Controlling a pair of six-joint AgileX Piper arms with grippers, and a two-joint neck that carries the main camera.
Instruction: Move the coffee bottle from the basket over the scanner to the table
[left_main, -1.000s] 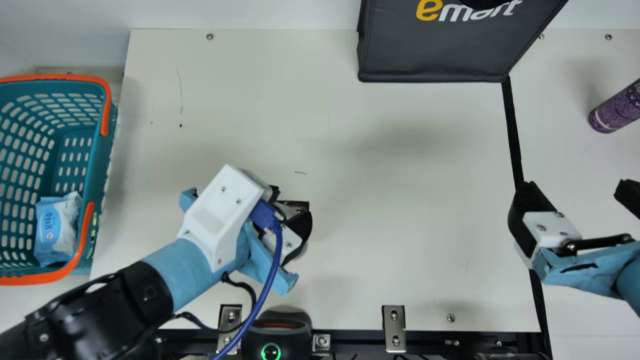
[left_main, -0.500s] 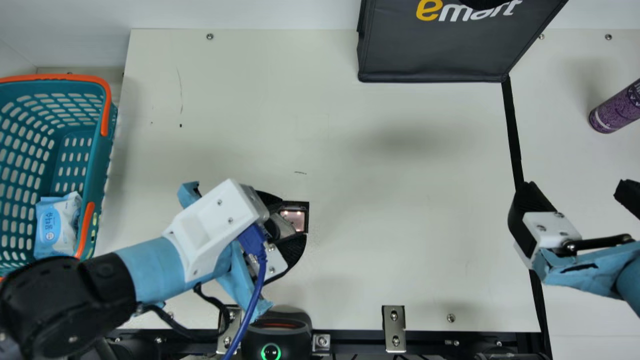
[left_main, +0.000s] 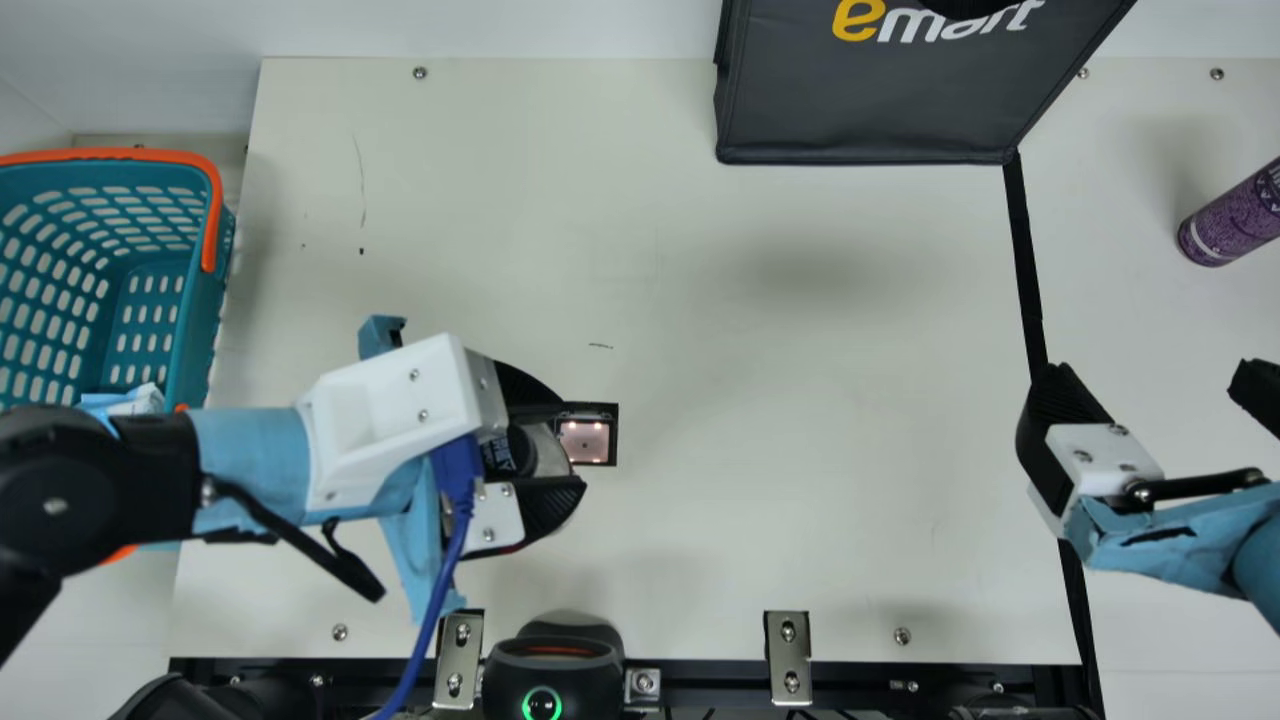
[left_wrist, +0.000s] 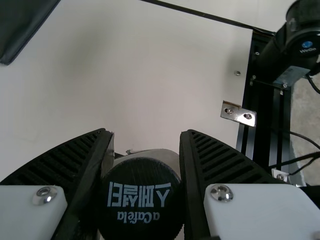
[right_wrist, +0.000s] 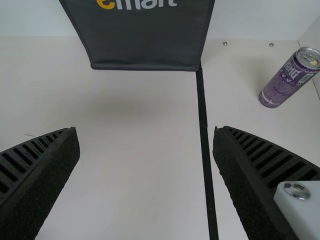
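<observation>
In the main view my left gripper (left_main: 572, 442) is shut on the coffee bottle (left_main: 510, 452), whose dark cap shows between the fingers, just left of the lit scanner window (left_main: 586, 441) set in the table. The left wrist view shows the bottle's black cap (left_wrist: 140, 197) pinched between the fingers of my left gripper (left_wrist: 146, 136). My right gripper (left_main: 1150, 375) stands open at the main view's right; in the right wrist view my right gripper (right_wrist: 145, 131) has nothing between its fingers. The teal basket (left_main: 190, 330) is at the far left, partly behind my left arm.
A dark bag (left_main: 880, 110) stands at the table's back. A purple can (left_main: 1232, 215) is at the right, beyond the black strip. A black device with a green ring (left_main: 553, 665) sits at the front edge. A blue-white packet (left_main: 140, 400) lies in the basket.
My left gripper has moved leftward with the bottle and its arm has swung more level, uncovering the scanner window. The right arm has kept still.
</observation>
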